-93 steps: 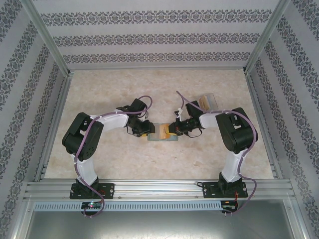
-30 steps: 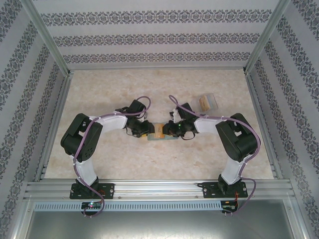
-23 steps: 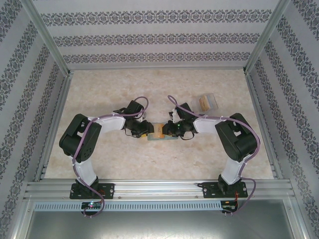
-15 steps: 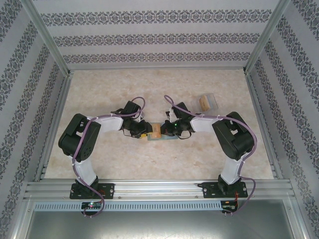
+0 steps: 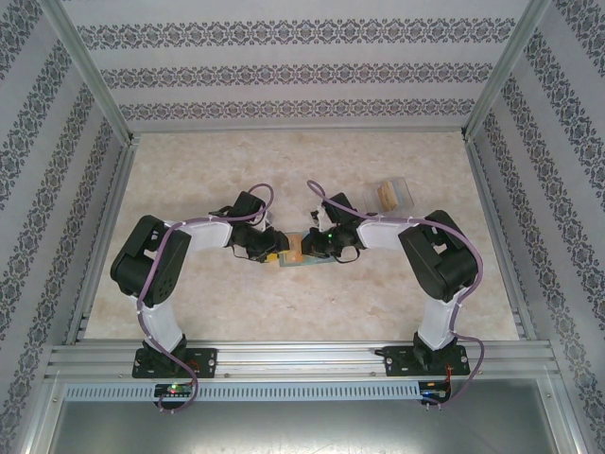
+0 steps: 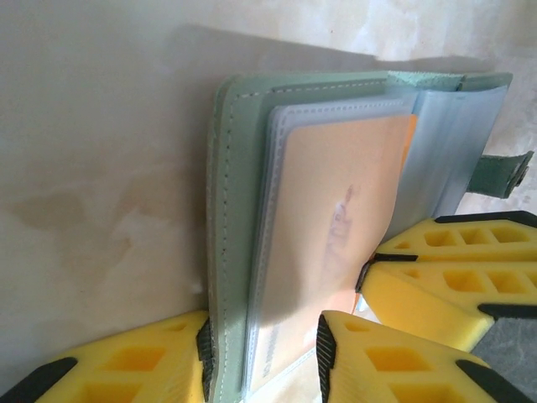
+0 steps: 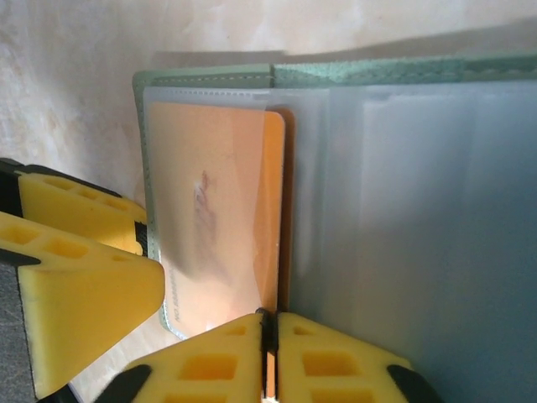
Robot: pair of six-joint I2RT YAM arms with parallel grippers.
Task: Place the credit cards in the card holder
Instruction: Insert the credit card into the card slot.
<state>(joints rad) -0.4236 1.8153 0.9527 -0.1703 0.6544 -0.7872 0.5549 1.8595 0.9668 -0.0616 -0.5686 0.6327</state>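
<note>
So card's (image 7: 214, 227) slid left, nearly seated in holder (image 6: 222, 210): right end effector (image 7: 267, 323) pinches it, half-open left end effector (image 6: 262, 336) grips holder.

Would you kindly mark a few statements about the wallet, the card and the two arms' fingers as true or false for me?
1. The wallet lies open on the table. True.
2. The right fingers stand wide apart. False: they are pressed together on the edge of the orange card.
3. The orange card sits partly under a clear sleeve of the wallet. True.
4. The clear case lies between the two arm bases. False: it lies further back on the right side of the table.
5. The left fingers straddle the wallet's green cover. True.
</note>
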